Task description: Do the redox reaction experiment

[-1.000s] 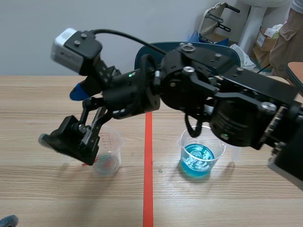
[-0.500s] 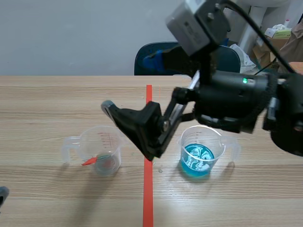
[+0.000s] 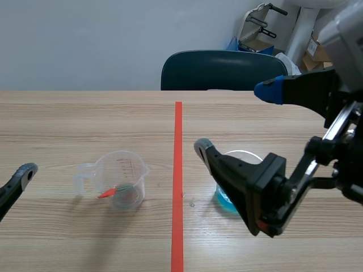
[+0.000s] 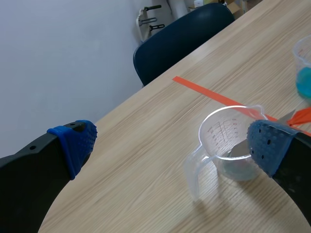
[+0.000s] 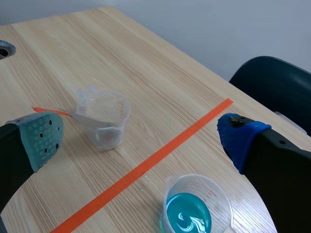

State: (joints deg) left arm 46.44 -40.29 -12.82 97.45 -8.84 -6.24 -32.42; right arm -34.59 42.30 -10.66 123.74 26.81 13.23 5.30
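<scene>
While both grippers are hanging open and gripping nothing, the two measuring cups are standing upright on the wooden table, one on either side of the orange-red tape line and well apart from each other; the clear measuring cup is sitting on the left arm's side, its handle pointing away from the tape, and a thin stick with an orange-red end is leaning inside it, the coloured end poking out over the rim; the cup of blue liquid is sitting on the right arm's side, just beside the tape, with pale swirls showing in the blue; the right gripper is hovering above the table with its fingers spread wide, touching neither cup, and in the scene view its lower finger is crossing in front of the blue cup and hiding most of it; the left gripper is also holding its blue pads far apart, with the clear cup lying ahead of it near one finger, while only one grey-padded fingertip is showing in the scene view, low at the edge; a dark blue chair is standing at the far side of the table.
</scene>
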